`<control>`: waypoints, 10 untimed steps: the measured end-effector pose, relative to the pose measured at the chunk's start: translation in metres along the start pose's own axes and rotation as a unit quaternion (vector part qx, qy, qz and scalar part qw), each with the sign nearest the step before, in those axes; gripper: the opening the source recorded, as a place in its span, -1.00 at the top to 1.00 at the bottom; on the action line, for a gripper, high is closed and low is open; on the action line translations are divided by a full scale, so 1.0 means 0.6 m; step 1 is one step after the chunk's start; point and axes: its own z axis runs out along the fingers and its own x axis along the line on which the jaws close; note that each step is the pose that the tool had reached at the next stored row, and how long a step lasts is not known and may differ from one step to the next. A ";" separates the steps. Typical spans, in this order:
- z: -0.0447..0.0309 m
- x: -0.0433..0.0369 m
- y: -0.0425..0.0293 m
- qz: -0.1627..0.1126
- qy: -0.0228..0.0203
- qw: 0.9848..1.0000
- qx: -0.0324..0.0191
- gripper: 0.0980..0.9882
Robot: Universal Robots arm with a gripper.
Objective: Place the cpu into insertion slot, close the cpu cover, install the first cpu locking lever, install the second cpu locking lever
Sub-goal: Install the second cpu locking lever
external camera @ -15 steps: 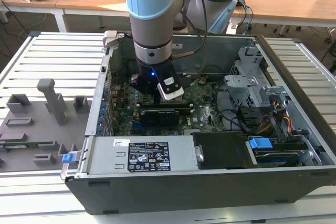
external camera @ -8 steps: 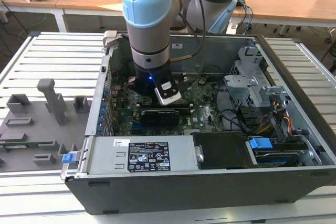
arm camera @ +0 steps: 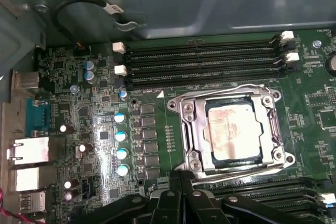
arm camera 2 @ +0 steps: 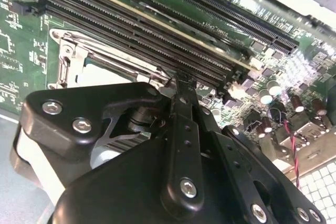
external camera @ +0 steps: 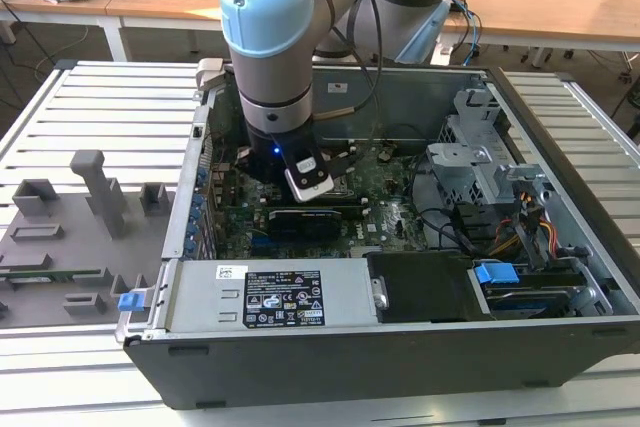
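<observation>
In the first wrist view the cpu lies flat in the insertion slot, its silver top showing through the window of the cpu cover, which lies down over it. Thin wire levers run along two opposite sides of the socket. My gripper is shut, its black fingertips pressed together just beside the socket's edge, close to one lever's end; nothing shows between them. The second wrist view looks over the gripper toward the cover. In the exterior view the arm's wrist hangs over the green board inside the open case.
Long black memory slots flank the socket. Capacitors and rear ports stand beside it. In the case, a power supply sits at the front and a drive cage on the exterior view's right. A grey fixture tray lies outside.
</observation>
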 end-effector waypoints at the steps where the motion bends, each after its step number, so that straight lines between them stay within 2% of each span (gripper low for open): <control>1: 0.001 0.000 0.000 0.000 0.000 1.000 0.000 0.98; 10: 0.007 0.001 0.007 0.000 0.000 1.000 0.000 0.98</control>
